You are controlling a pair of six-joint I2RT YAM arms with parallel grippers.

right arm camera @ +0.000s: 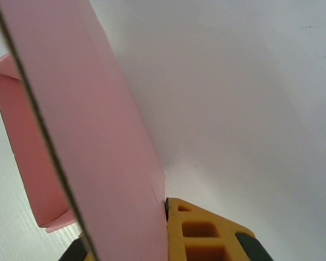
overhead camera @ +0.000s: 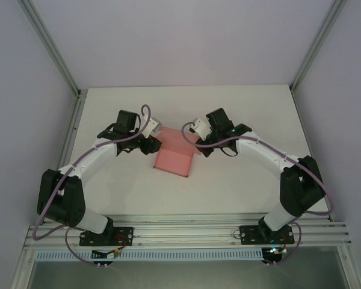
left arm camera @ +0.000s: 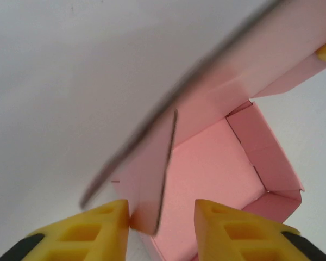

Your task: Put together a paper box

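— White surface [overhead camera: 246, 180], pale walls around; where is the paper box [overhead camera: 173, 159]?
— At the centre of the top view, between both arms (half folded, sides raised).
— And the tools?
— The right tool [right arm camera: 125, 225] pinches a pink panel; the left tool [left arm camera: 160, 209] stands partly apart around an upright flap, not clamping it.

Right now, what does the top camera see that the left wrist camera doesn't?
Top camera: the left arm and right arm meeting at the pink box on the white table. Left wrist camera: the box's inside floor and low walls up close, and a raised flap between the left gripper's yellow fingers. Both: the pink box.
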